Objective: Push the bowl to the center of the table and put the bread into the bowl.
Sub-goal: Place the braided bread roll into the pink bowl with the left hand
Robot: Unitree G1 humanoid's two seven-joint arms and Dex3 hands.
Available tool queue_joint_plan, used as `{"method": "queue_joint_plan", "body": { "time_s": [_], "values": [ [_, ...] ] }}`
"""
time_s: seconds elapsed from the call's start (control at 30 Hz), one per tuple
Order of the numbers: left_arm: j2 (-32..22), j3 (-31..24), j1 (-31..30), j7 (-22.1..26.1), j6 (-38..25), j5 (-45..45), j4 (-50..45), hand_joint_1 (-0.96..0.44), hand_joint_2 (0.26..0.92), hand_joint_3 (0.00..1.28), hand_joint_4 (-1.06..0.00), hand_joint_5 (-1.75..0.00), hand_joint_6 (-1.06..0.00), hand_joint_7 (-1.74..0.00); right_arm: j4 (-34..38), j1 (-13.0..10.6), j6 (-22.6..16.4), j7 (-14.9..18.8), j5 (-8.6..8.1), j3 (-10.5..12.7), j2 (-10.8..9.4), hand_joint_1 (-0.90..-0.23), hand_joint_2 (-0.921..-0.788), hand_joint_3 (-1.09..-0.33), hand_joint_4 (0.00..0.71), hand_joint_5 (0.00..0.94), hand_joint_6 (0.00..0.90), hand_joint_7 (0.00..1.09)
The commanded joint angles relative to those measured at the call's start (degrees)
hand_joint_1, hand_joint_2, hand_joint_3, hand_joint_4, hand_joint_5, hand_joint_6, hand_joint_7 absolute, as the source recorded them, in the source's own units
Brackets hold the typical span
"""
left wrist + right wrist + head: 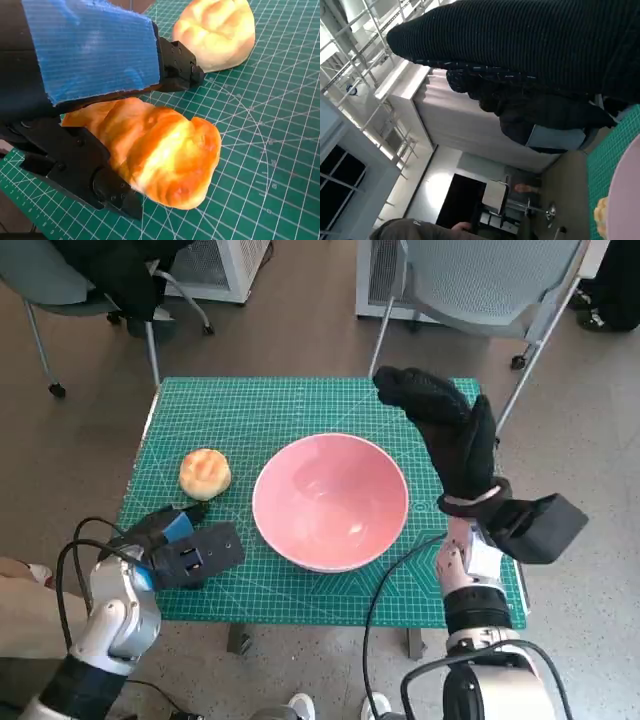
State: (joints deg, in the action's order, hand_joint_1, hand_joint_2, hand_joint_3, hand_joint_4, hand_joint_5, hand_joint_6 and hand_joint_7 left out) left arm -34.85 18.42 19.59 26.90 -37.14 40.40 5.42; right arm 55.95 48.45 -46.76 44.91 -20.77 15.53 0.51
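The bowl [331,501] sits upright, mouth up, at about the middle of the tabletop [270,405], which is covered by a green grid mat.

A round bun [205,472] lies on the mat to the left of the bowl, apart from it.

The left hand [178,541] rests low near the tabletop's front left. The left wrist view shows its fingers [80,165] closed around an elongated bread [155,150], long axis lying flat along the mat.

The right hand [450,430] is raised beyond the bowl's right rim, fingers curled, holding nothing.

Chairs [480,285] stand on the brown floor behind.
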Motion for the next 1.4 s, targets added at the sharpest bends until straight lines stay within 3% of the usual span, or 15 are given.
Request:
{"method": "queue_joint_plan", "body": {
  "time_s": [0.03, 0.07, 0.1, 0.13, 0.17, 0.27, 0.37, 0.53, 1.4],
  "values": [
    [1.3, 1.7, -2.0, -1.1, 0.3, 0.2, 3.4, 0.24, 0.812, 0.07, -0.60, -0.70, -0.60, -0.06, 0.3, -1.2, 0.9, 1.1, -1.04, 0.1, 0.4, -0.648, -0.921, -0.882, 0.052, 0.000, 0.074, 0.10],
    [1.2, 1.7, -2.3, -2.0, 0.8, 0.5, 3.4, 0.29, 0.837, 0.08, -0.65, -0.87, -0.67, -0.09, 0.3, -1.2, 1.0, 1.3, -1.16, 0.2, 0.4, -0.648, -0.921, -0.882, 0.050, 0.000, 0.073, 0.10],
    [1.2, 1.8, -2.4, -2.5, 1.1, 0.6, 3.3, 0.23, 0.845, 0.08, -0.66, -0.93, -0.68, -0.29, 0.4, -1.2, 1.0, 1.3, -1.24, 0.2, 0.4, -0.648, -0.921, -0.882, 0.050, 0.000, 0.072, 0.10],
    [1.0, 1.8, -2.9, -3.4, 1.5, 1.0, 2.9, 0.15, 0.850, 0.12, -0.66, -1.03, -0.67, -0.61, 0.4, -1.1, 1.0, 1.3, -1.26, 0.2, 0.4, -0.648, -0.921, -0.882, 0.050, 0.000, 0.072, 0.10],
    [0.9, 1.8, -3.2, -4.1, 1.9, 1.3, 2.6, 0.10, 0.797, 0.25, -0.66, -1.17, -0.67, -0.74, 0.5, -1.1, 1.0, 1.3, -1.28, 0.2, 0.4, -0.648, -0.921, -0.882, 0.049, 0.000, 0.071, 0.10],
    [0.7, 1.3, -4.6, -5.7, 2.9, 1.7, 0.8, 0.04, 0.675, 0.49, -0.67, -1.36, -0.69, -0.92, 0.6, -1.0, 0.9, 1.4, -1.31, 0.1, 0.4, -0.648, -0.921, -0.882, 0.049, 0.000, 0.070, 0.11],
    [0.7, 0.1, -5.8, -6.3, 3.6, 1.0, -0.9, 0.01, 0.632, 0.58, -0.69, -1.39, -0.68, -1.02, 0.7, -1.0, 0.8, 1.4, -1.29, 0.0, 0.4, -0.646, -0.921, -0.883, 0.049, 0.000, 0.069, 0.11],
    [0.4, -1.5, -7.6, -6.5, 4.7, 0.5, -4.2, 0.00, 0.621, 0.60, -0.70, -1.37, -0.66, -1.09, 0.6, -1.1, 0.8, 1.4, -1.31, -0.1, 0.4, -0.642, -0.921, -0.883, 0.049, 0.000, 0.067, 0.11],
    [-0.4, -4.3, -10.5, -4.6, 5.2, 1.5, -13.8, 0.00, 0.651, 0.54, -0.69, -1.39, -0.70, -1.01, 1.8, -0.5, 1.0, 1.8, -1.54, -0.1, 0.4, -0.645, -0.921, -0.880, 0.051, 0.001, 0.059, 0.13]
  ]
}}
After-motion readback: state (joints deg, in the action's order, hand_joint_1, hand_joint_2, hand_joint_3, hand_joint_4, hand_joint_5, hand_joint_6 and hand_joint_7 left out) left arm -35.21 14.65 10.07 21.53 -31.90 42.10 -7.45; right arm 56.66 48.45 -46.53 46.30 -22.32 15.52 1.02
